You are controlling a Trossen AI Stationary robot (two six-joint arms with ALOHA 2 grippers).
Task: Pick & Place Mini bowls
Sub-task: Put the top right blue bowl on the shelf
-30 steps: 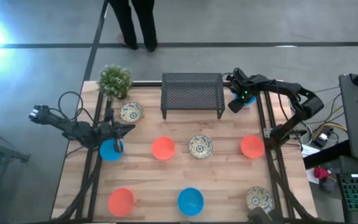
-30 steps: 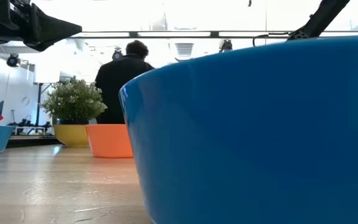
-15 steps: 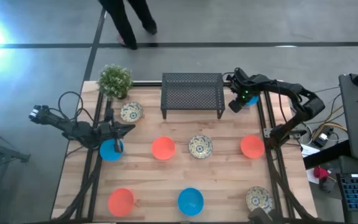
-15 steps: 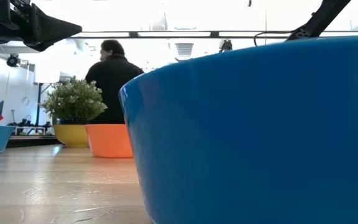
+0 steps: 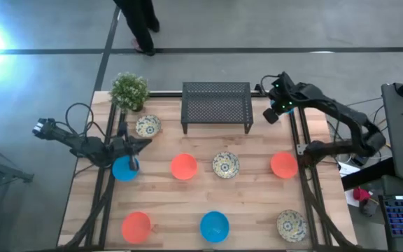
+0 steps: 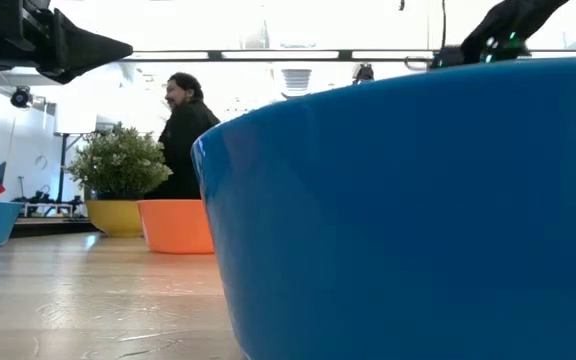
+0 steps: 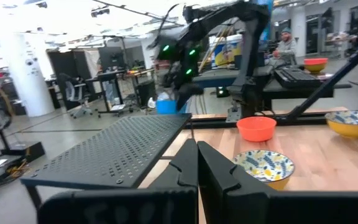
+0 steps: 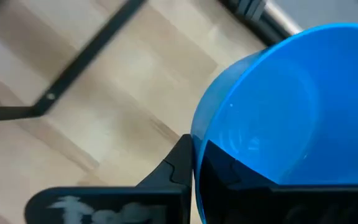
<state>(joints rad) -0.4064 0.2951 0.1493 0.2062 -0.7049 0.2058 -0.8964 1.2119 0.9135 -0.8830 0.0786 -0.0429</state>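
One blue mini bowl (image 8: 278, 106) sits clamped by its rim in the right pincer (image 8: 194, 158).

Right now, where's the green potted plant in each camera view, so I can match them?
High view: the potted plant at the table's far left corner.
Low view: left of centre, far across the table.
Left wrist view: not in it.
Right wrist view: not in it; the right gripper grips a blue bowl.
Shared landmark, high and low: the middle-row orange bowl.
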